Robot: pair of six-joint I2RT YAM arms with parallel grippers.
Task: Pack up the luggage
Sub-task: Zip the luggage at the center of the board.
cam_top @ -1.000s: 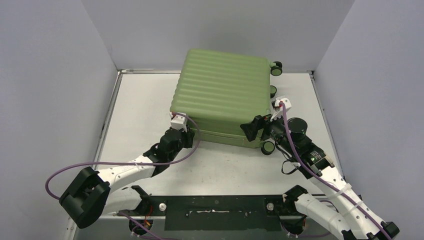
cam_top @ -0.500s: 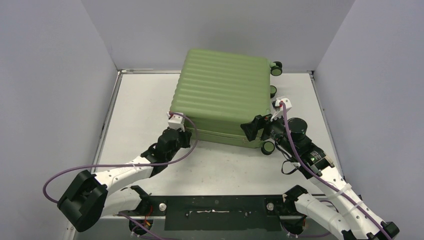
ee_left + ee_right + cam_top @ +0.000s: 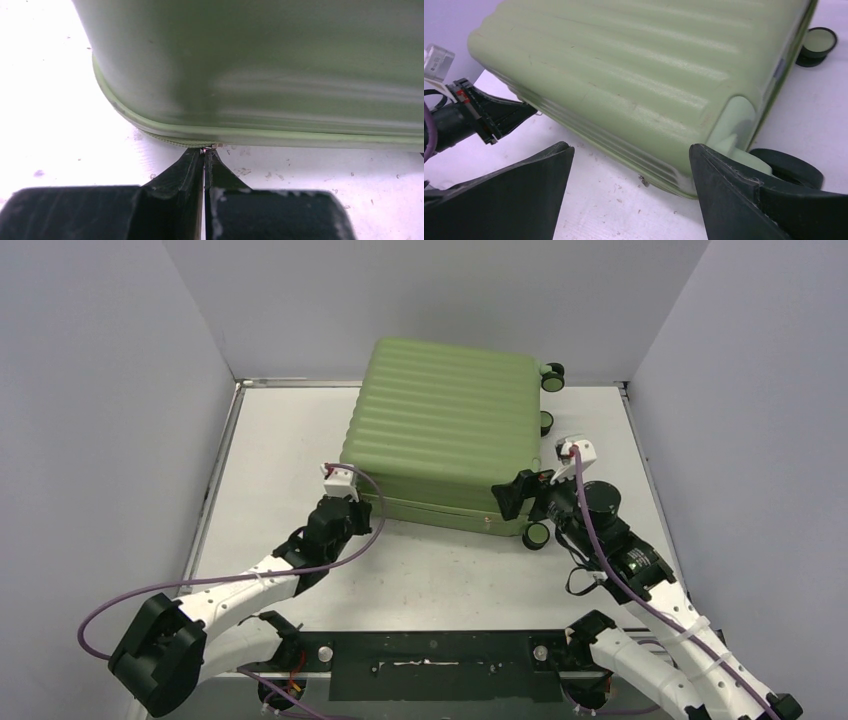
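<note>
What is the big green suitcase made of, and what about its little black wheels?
The suitcase looks like hard plastic: it has moulded ribs, a smooth soft sheen and a few small scuffs. The wheels look like matte black rubber or plastic, and it is hard to tell which from here.

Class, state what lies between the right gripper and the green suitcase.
Nothing lies between the right gripper and the suitcase; the right wrist view shows it.

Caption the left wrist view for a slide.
Left gripper, shut, its tips at the zipper seam of the light-green hard-shell suitcase.
</note>
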